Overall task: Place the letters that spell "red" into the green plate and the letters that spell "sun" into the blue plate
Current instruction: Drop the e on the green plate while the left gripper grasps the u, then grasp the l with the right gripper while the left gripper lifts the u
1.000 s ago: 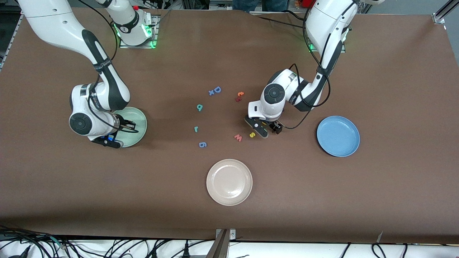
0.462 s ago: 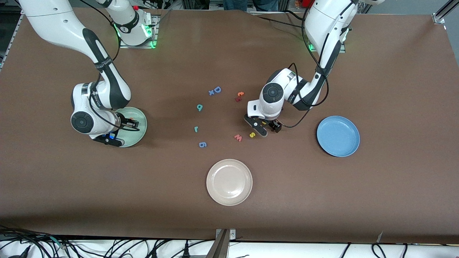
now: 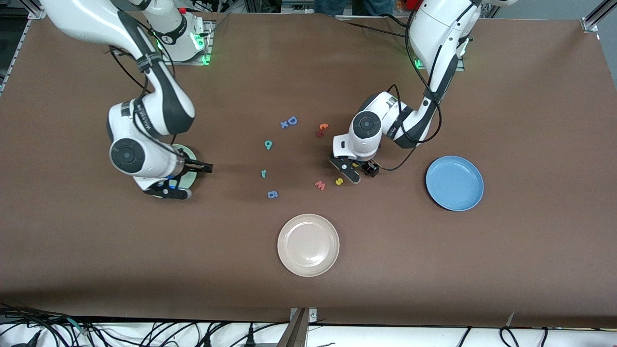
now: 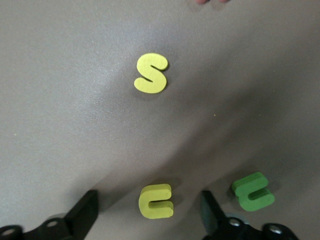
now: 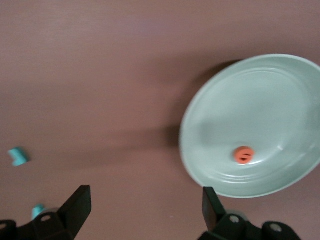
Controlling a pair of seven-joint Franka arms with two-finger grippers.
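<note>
Left wrist view: yellow "u" (image 4: 156, 201) between open left gripper (image 4: 150, 212) fingers.

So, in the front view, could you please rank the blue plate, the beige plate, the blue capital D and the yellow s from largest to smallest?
1. Beige plate and blue plate: they look about alike, and the beige one lies nearer the camera, so I won't rank them.
2. Blue capital D.
3. Yellow s, slightly smaller.

light: bright, even | shadows: soft | right wrist view: blurred
</note>
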